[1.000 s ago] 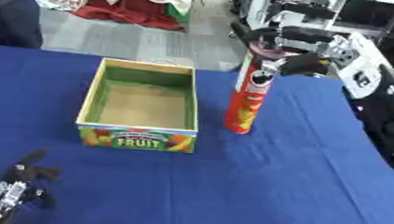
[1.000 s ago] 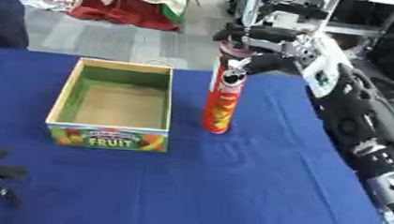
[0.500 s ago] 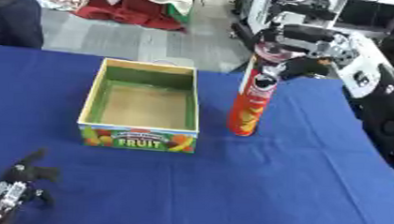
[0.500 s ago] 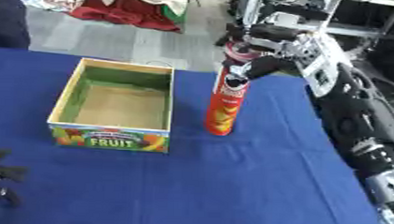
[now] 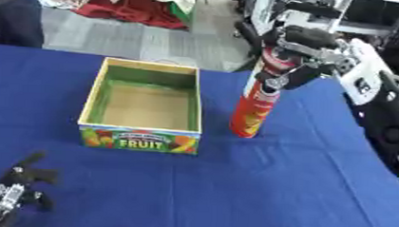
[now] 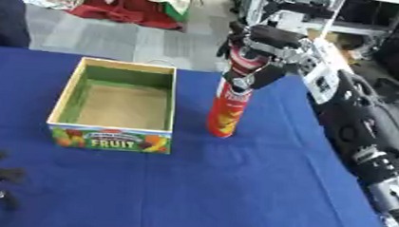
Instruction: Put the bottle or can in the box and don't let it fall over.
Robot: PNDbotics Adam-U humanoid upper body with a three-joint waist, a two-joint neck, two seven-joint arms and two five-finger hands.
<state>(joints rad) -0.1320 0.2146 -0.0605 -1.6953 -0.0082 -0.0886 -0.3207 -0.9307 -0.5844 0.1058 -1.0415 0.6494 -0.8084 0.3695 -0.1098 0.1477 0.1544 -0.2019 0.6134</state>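
Can (image 5: 255, 105) stands upright on the bench (image 5: 300, 185), its top wrapped by our right hand (image 5: 301, 52), with the box (image 5: 143, 101) to the hand's left, so we have yet to lift it in.

Quick count of what's on the table: one tall red can (image 5: 255, 103), the crisps-tube kind, standing just right of the box. One open cardboard box (image 5: 143, 107) with FRUIT printed on the front, green inside walls, nothing in it that I can see. One blue table (image 5: 233, 183) under it all. Two robot hands: the right hand (image 6: 267, 51) curled round the top of the can, and the left hand (image 5: 13, 197) down at the lower left corner
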